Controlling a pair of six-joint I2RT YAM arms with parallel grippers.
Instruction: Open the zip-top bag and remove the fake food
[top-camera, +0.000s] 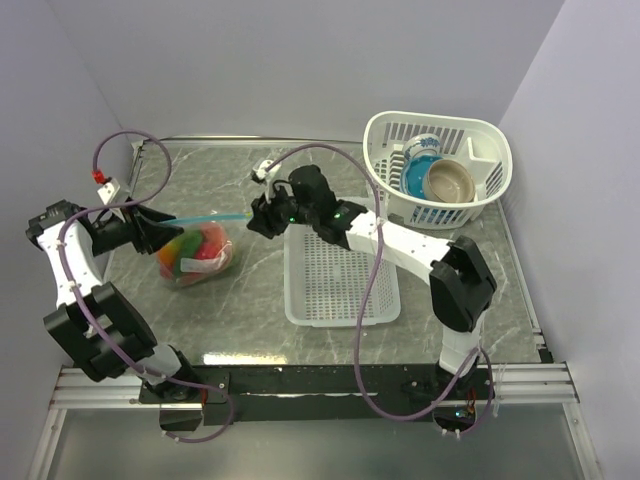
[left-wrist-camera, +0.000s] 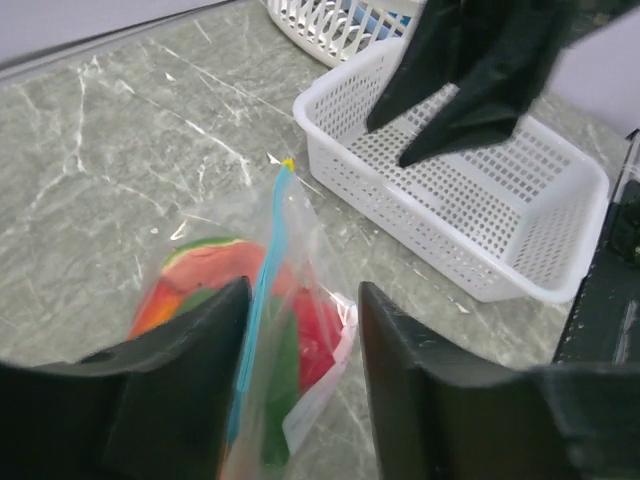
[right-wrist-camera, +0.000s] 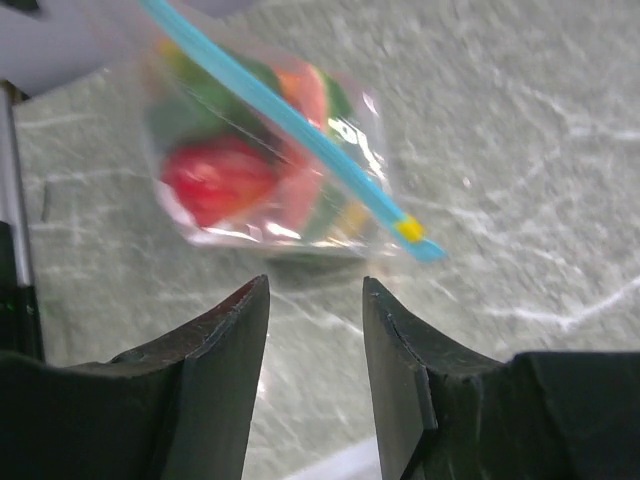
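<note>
The clear zip-top bag (top-camera: 222, 262) lies on the table at the left, full of red, green, orange and yellow fake food (top-camera: 190, 250). Its teal zip strip (top-camera: 215, 217) runs across between the two grippers. My left gripper (top-camera: 158, 235) is at the strip's left end. In the left wrist view it stands open (left-wrist-camera: 300, 290), with the strip (left-wrist-camera: 272, 240) and bag top loose between the fingers, close to the left one. My right gripper (top-camera: 258, 215) is open (right-wrist-camera: 315, 285) with nothing in it. The strip's yellow-tabbed end (right-wrist-camera: 408, 229) lies just past its fingertips.
A flat white slotted basket (top-camera: 340, 280) sits right of the bag, under the right arm. An oval white basket (top-camera: 385, 150) at the back right holds a blue bowl (top-camera: 418, 172) and a tan bowl (top-camera: 450, 180). Walls close in the back and both sides.
</note>
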